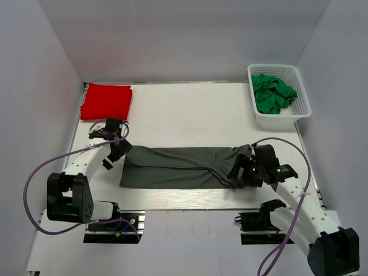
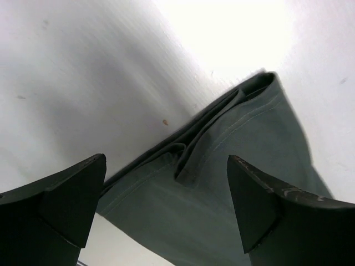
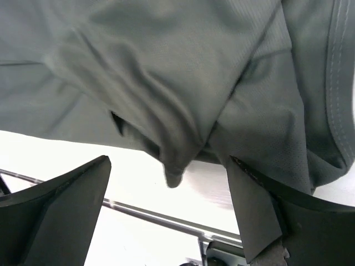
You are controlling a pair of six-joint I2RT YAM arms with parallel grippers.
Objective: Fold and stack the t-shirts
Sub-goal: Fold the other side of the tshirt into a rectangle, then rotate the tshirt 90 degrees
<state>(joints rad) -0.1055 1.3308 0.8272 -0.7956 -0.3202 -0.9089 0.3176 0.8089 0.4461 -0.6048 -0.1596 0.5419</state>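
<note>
We saw the grey t-shirt (image 1: 178,167) folded lengthwise on the table (image 1: 190,115), the red t-shirt (image 1: 106,102) folded far left. The left tool (image 2: 166,166) and right tool (image 3: 169,166) gaped empty at its ends; a shallow pinch could spill the bunched layers.

The dark charcoal grey t-shirt (image 1: 178,167) lies on the near half of the worktop (image 1: 190,115), folded lengthwise into a long band running left to right. Its left end is squared and flat, with layered edges and a stitched hem showing there. Its right end is narrower, bunched and creased, with a small corner of cloth drooping. The bright red t-shirt (image 1: 106,101) sits well apart at the far left corner, folded into a neat flat rectangle.
</note>
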